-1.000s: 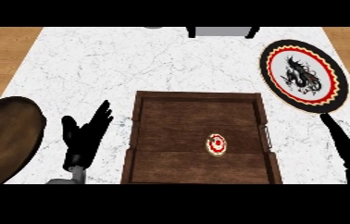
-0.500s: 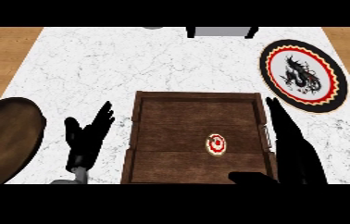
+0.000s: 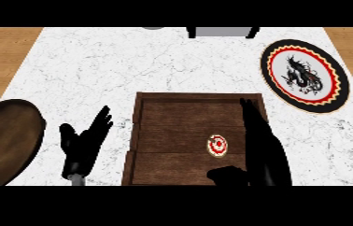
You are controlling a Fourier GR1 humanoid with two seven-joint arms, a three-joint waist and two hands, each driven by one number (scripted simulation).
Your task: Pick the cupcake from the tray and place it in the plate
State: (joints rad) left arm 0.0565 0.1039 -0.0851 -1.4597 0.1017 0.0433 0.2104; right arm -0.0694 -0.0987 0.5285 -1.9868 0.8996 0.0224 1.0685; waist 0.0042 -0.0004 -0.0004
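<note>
At the far left edge of the frame, a dark brown round dish (image 3: 15, 138) sat half out of view on the marble counter (image 3: 103, 75). Just to its right, the left hand (image 3: 84, 145) rested low in the frame with fingers straight and spread upward, apart from the wooden tray (image 3: 189, 103) beside it and in the same spot as a second earlier.

At lower centre lay the tray, and inside it, toward its right half, the cupcake (image 3: 218, 145) — seen from above as a small round with a red and white top — stood untouched where it had been all along.

The change was on the right: the right hand (image 3: 265, 150), only a sliver at the frame's edge a second before, had come in from the right edge and moved over the tray's right side. Its fingers ran long and straight up along that side, just beside the cupcake, with the thumb (image 3: 224, 173) held wide below it — an open hand, holding nothing. That suggested the reach was nearly over and the grasp not yet made; closing around the cupcake looked like the next step.

At the upper right, the plate (image 3: 274, 71) with a black dragon and a red and yellow rim lay well apart from the tray, waiting.
</note>
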